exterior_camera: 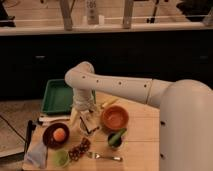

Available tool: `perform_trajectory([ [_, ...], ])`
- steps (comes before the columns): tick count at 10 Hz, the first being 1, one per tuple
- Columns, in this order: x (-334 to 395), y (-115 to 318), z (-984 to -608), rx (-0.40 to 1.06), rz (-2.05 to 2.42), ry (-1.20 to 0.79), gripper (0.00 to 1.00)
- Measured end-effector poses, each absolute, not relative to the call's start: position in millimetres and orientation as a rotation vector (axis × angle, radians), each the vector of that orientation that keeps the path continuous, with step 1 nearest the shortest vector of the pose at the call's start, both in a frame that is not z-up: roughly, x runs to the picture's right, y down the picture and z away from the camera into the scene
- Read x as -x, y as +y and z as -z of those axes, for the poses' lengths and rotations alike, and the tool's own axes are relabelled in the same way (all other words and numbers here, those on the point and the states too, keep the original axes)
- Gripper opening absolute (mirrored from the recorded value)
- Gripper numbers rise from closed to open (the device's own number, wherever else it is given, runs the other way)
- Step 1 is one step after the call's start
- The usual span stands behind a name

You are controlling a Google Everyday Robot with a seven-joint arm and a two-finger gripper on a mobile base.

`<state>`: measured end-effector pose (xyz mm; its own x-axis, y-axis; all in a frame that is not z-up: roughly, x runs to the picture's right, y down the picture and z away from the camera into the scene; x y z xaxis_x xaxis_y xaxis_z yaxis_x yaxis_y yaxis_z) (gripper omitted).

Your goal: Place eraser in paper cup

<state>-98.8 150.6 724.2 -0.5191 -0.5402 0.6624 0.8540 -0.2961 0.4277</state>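
Camera view, pincer (89, 118) over white paper cup (84, 128), dark eraser (91, 123).

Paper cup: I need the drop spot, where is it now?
In the camera view the paper cup stands near the table's middle, just left of the orange bowl and right of the dark bowl, with the tool directly above it.

My arm enters from the lower right of the frame as a bulky white shoulder, runs leftward as a long pale link to a rounded elbow just left of centre, then bends straight down; the wrist hangs vertical below that elbow; the claw (89, 121) sits at the wrist's end, low in the middle-left of the frame, pointing down well above the worktop (142, 145).
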Motion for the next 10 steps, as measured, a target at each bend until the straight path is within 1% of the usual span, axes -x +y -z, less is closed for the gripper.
perform_trajectory([
  [10, 103.4, 150.5, -719.8, 0.479, 1.961, -0.962, 0.80],
])
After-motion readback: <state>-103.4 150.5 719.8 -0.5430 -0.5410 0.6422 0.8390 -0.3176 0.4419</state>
